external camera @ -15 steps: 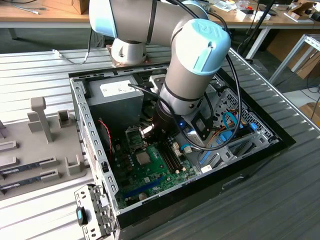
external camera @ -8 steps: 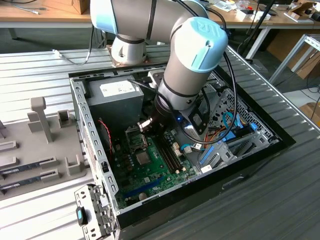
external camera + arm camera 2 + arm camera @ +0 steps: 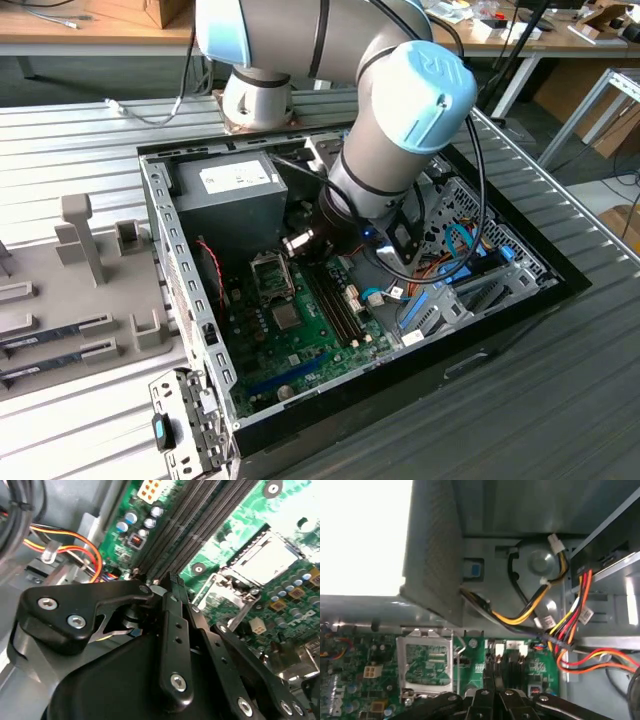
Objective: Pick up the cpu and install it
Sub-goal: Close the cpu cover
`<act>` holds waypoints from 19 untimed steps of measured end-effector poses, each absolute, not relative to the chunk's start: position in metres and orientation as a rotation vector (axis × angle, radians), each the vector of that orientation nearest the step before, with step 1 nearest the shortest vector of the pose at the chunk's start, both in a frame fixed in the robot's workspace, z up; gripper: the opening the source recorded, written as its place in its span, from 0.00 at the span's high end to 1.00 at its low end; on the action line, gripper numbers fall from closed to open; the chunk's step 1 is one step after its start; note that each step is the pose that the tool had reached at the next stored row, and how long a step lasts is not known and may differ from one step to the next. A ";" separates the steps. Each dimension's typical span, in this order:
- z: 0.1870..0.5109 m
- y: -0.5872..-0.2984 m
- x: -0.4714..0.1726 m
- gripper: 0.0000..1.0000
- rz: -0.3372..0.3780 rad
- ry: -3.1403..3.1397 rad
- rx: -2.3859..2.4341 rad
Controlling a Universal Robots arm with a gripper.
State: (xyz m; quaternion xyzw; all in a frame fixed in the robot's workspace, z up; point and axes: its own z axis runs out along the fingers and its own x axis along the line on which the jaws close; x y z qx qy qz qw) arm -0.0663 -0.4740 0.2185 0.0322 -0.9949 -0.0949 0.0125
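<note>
Cpu: small flat square chip with a pale silvery-grey top; appears to lie in the socket, just beside the raised metal frame.
Board: green circuit board, carrying the socket beside the long black memory slots.
Gripper: black linked gripper, fingers pressed together, nothing pinched; over the slots, apart from the cpu.
Case: open grey metal computer case.
</note>
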 end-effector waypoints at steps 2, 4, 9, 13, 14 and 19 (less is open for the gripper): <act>0.218 -0.474 -0.063 0.89 -0.306 -3.094 0.113; 0.218 -0.473 -0.063 0.89 -0.317 -3.086 0.157; 0.217 -0.473 -0.063 0.89 -0.328 -3.055 0.354; 0.216 -0.474 -0.063 0.89 -0.338 -3.009 0.562; 0.216 -0.474 -0.063 0.89 -0.340 -3.003 0.587; 0.215 -0.473 -0.063 0.89 -0.352 -2.968 0.707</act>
